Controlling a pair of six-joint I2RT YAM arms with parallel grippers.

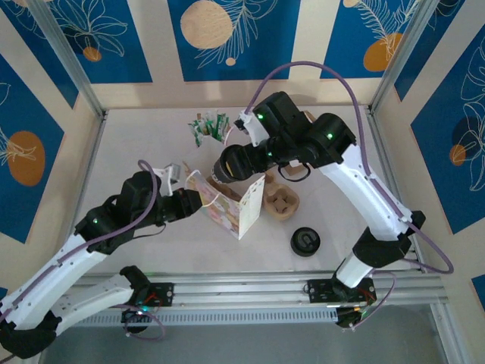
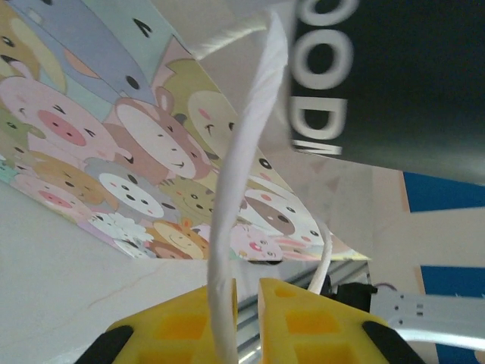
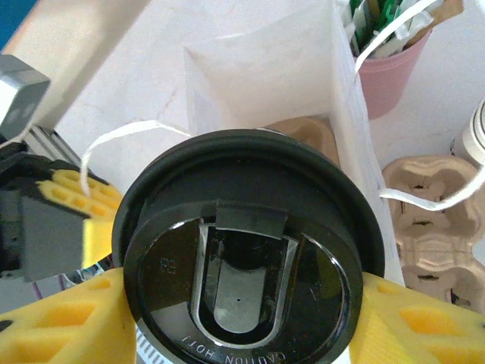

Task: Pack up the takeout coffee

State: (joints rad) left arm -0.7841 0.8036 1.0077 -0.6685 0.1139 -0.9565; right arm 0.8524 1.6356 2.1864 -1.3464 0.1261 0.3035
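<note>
Nearest our arm bases, a loose black lid (image 1: 305,241) lies on the white table (image 1: 136,144). Just beyond it, our left gripper (image 2: 246,292) pinches its jaws together on the white cord handle (image 2: 241,159) of the cartoon-animal paper bag (image 1: 241,214), which stands upright. Our right gripper (image 3: 242,303) is clamped on the takeout coffee (image 3: 241,250), held at the bag's open mouth; we cannot tell whether its base is inside. A cardboard cup carrier (image 1: 280,203) sits just right of the bag. Farthest back stands a pink cup (image 3: 386,80) of sachets.
</note>
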